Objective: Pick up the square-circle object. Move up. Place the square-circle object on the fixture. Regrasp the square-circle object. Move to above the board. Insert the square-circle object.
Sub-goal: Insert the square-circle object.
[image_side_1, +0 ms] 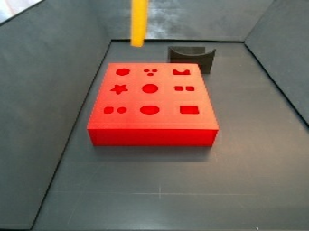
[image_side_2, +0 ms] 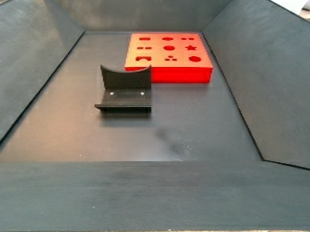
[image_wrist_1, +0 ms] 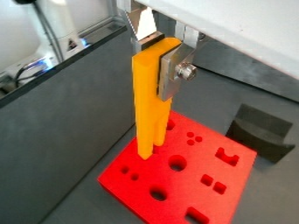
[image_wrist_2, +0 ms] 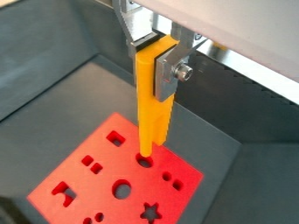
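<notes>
My gripper is shut on the upper part of the square-circle object, a slim yellow peg that hangs upright. The gripper also shows in the other wrist view, with the peg below it. The peg's lower end hangs well above the red board; it does not touch it. In a side view the peg hangs above the board's far edge, with the gripper out of frame. The dark fixture stands empty beside the board.
Dark grey sloping walls enclose the floor on all sides. The fixture stands on the floor in front of the board, and shows in a wrist view. Cables and a rail lie outside the wall.
</notes>
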Robot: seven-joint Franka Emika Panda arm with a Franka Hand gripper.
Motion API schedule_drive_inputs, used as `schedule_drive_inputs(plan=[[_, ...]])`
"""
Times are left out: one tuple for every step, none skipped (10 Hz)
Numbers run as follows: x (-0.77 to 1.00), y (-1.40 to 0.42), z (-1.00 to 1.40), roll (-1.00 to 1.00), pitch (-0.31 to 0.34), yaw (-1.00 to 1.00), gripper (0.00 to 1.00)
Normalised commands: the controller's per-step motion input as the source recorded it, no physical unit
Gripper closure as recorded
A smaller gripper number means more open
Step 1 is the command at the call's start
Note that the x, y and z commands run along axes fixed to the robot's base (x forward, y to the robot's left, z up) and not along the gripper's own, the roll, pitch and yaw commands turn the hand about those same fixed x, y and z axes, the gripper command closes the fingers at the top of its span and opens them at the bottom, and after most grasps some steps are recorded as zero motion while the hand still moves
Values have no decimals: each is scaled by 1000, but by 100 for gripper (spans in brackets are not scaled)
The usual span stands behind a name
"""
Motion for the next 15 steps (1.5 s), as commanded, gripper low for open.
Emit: schedule_drive_inputs(plan=[[-323, -40, -140, 0, 0, -734, 100], [-283, 0, -243, 0, 0, -800, 100], [-297, 0, -374, -3, -30, -817, 100], [-211, 0, -460, -51, -74, -883, 100], [-34, 0, -489, -66, -86, -971, 100], [0, -6, -474, -60, -121, -1000, 100], [0, -17, -463, -59, -136, -1000, 100], [0, -23, -454, -64, -147, -1000, 100], [0, -23, -457, -66, -149, -1000, 100], [0, -20, -454, -66, -147, -1000, 100], [0, -20, -454, -67, -146, -1000, 100], [0, -20, -446, -69, -151, -1000, 100], [0, -23, -443, -66, -143, -1000, 100], [0, -17, -414, -63, -120, -1000, 100], [0, -6, -294, -44, -37, -1000, 100]])
